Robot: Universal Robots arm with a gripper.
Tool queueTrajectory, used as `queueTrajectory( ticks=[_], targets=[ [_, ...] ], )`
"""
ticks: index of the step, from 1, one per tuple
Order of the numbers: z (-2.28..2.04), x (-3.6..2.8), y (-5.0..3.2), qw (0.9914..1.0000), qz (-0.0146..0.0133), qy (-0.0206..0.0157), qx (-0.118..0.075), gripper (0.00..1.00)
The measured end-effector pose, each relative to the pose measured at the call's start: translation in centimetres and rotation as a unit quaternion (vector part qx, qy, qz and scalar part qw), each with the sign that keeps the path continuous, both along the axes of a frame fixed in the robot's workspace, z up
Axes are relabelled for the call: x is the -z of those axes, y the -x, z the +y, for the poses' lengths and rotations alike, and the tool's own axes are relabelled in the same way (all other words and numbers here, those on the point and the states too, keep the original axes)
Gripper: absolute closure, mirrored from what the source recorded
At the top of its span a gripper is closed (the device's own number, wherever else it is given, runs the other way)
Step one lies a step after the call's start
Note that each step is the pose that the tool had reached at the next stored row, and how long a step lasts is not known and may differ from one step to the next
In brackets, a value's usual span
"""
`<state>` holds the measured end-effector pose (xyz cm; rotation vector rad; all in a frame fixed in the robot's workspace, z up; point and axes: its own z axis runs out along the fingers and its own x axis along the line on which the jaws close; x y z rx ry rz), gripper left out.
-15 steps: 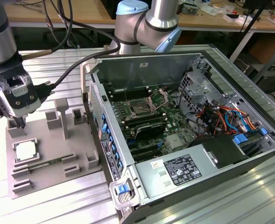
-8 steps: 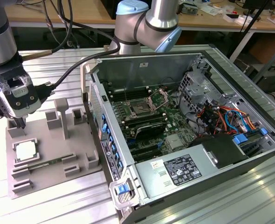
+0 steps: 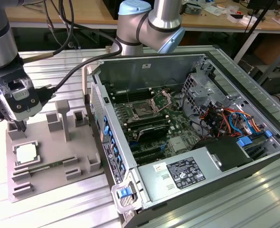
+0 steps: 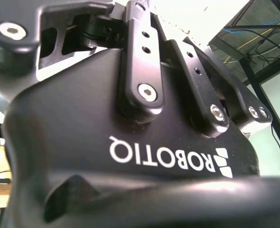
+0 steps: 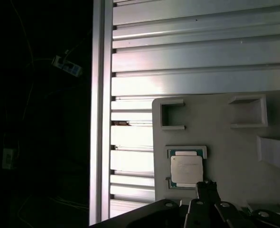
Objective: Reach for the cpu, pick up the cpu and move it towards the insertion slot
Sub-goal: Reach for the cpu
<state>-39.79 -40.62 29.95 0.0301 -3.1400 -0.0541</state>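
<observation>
The cpu is a small silvery square lying flat in a corner nest on the grey fixture plate, on the exterior view's left. My gripper hangs well above the plate beside the cpu's far edge and is apart from it. It looks shut, with nothing held. In the first wrist view the cpu lies right by the gripper. The insertion slot, with its metal bracket raised, sits on the green board inside the open computer case.
Upright posts and blocks rise from the fixture plate between my gripper and the case. The case wall stands between plate and socket. A black cable loops from the wrist. Drive cages and wiring fill the case's right side.
</observation>
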Motion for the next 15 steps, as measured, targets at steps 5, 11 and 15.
queueTrajectory(
  ticks=[5, 11, 15],
  targets=[
    [0.00, 0.14, 0.00, 1.00000, 0.0000, 0.0000, 0.000, 0.89],
    [0.00, 0.30, 0.01, 1.00000, 0.0000, 0.0000, 0.000, 0.89],
    [0.00, 0.38, 0.01, 1.00000, 0.0000, 0.0000, 0.000, 0.89]
  ],
)
